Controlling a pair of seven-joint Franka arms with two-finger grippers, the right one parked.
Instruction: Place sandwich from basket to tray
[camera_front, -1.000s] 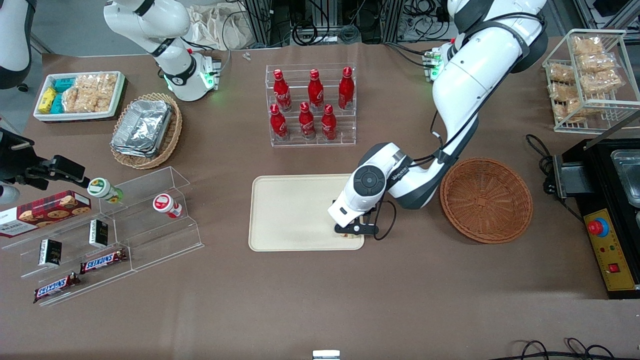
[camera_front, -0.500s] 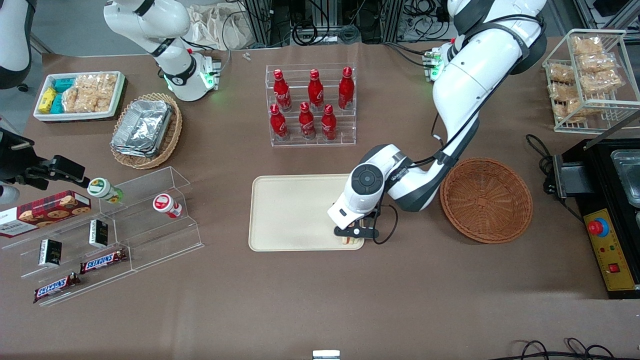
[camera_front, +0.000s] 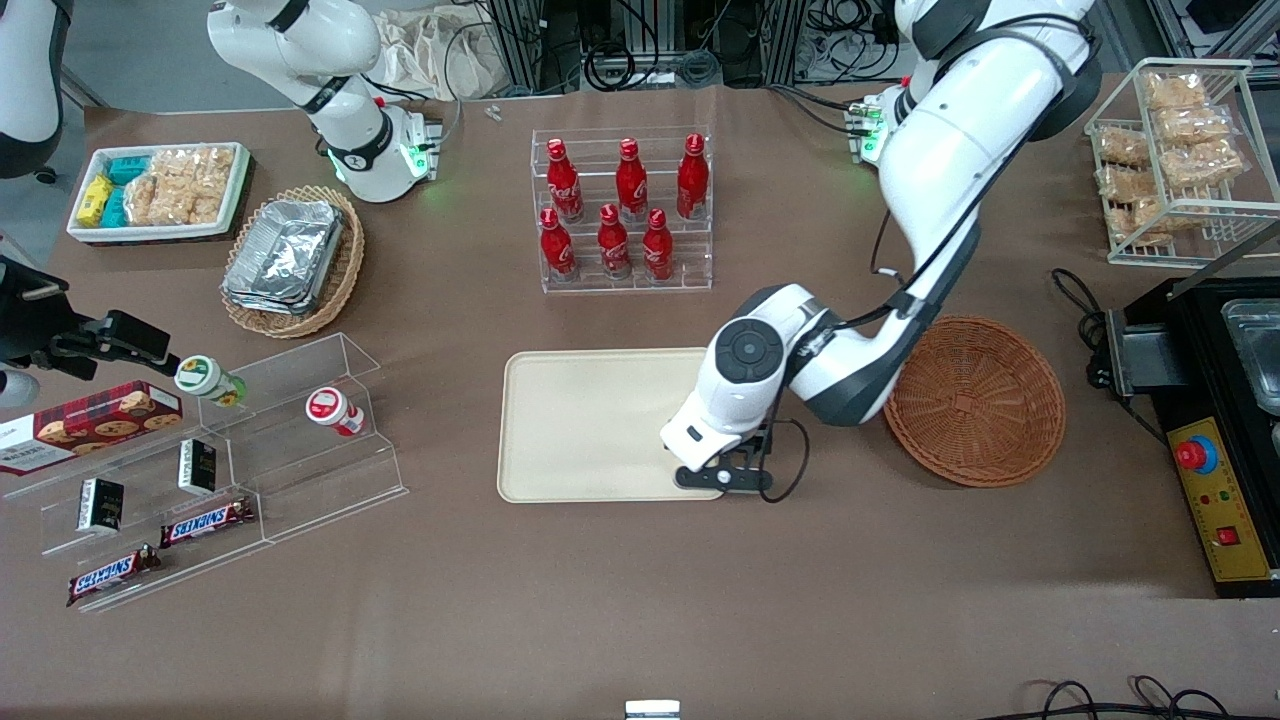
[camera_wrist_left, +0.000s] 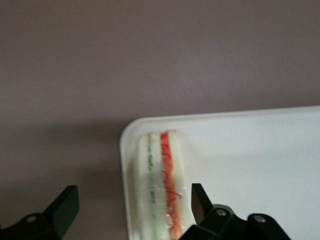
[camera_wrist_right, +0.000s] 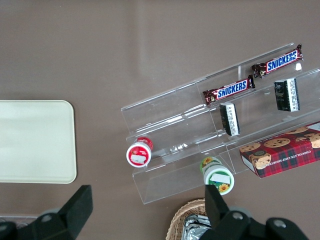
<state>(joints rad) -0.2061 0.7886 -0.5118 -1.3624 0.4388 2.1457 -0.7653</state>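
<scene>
the gripper (camera_front: 722, 478) hovers with jaws apart over the sandwich (camera_wrist_left: 161, 186), which lies in the tray's (camera_front: 580, 425) five o'clock corner

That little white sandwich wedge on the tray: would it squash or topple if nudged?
The white-bread sandwich wedge stands on edge in the cream tray's corner, so probably tippy. Soft bread likely squashes. The gripper straddles it, jaws open.
</scene>
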